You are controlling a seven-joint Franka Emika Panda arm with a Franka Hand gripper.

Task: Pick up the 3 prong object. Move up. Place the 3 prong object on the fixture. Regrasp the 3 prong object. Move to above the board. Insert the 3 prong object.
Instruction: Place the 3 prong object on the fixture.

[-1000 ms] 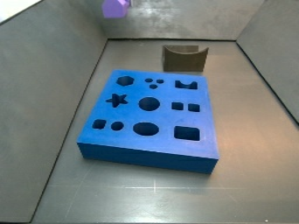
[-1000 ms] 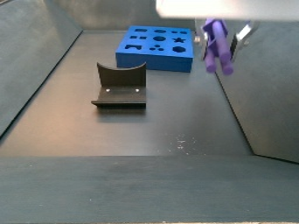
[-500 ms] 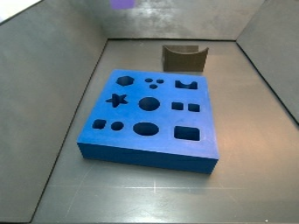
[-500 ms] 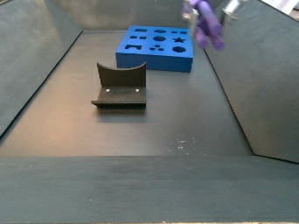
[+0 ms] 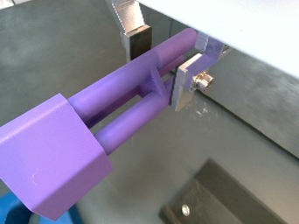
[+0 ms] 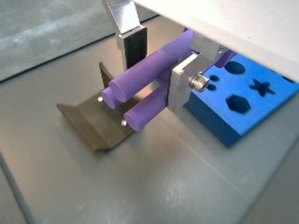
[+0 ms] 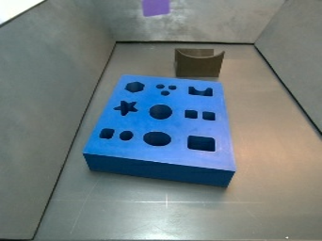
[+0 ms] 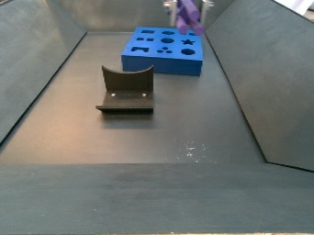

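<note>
My gripper point(image 5: 162, 59) is shut on the 3 prong object point(image 5: 111, 131), a light-purple bar with long round prongs, clamped between the silver fingers point(image 6: 181, 80). It also shows in a wrist view point(image 6: 146, 87). In both side views the object hangs high at the frame's top edge point(image 7: 156, 7) point(image 8: 188, 13), well above the floor and near the board's far side. The blue board point(image 7: 161, 122) point(image 8: 166, 48) point(image 6: 239, 96) lies flat with its shaped holes open. The dark fixture point(image 7: 198, 62) point(image 8: 125, 90) point(image 6: 100, 131) stands empty.
Grey sloping walls point(image 7: 63, 66) enclose the dark floor point(image 8: 147, 147) on all sides. The board sits mid-floor, with the fixture a short way off one of its edges.
The gripper with the purple object has risen and moved sideways away from the side wall, toward the space over the board. Board and fixture have not moved.
</note>
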